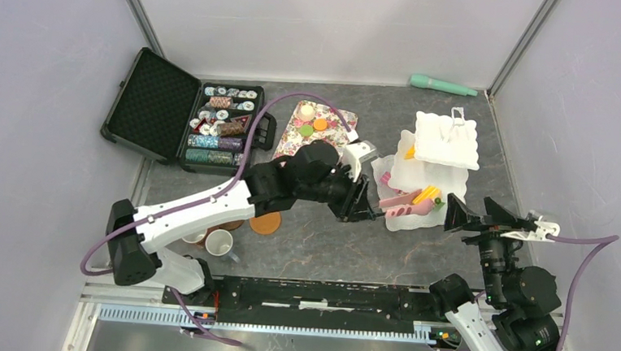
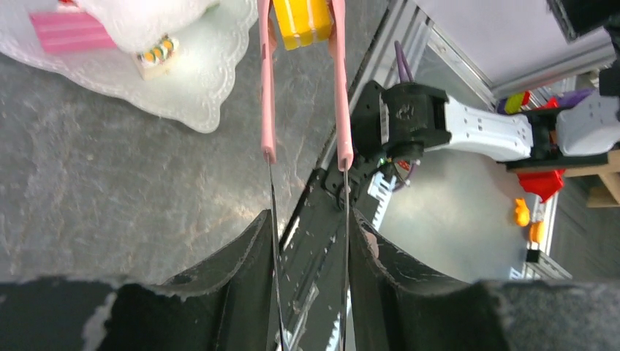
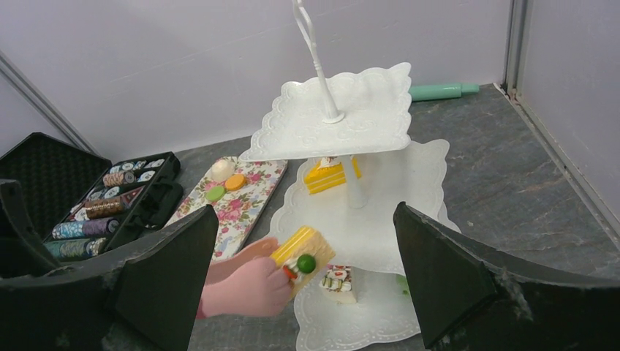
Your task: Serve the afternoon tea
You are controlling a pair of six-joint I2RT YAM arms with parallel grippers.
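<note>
Cake (image 2: pixel 302 20) in tongs (image 2: pixel 267 95), beyond jaws

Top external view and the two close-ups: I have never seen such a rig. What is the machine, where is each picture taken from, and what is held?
The machine is two robot arms bolted at the table's near edge. The wide picture looks down from above and behind them; the other two come from a camera on each wrist, that arm's black fingers in front. The left gripper squeezes pink tongs, which pinch a yellow cake slice at the white three-tier stand. The right gripper is open and empty. On the table: a floral tray, a case of poker chips, a mug, a brown saucer.
</note>
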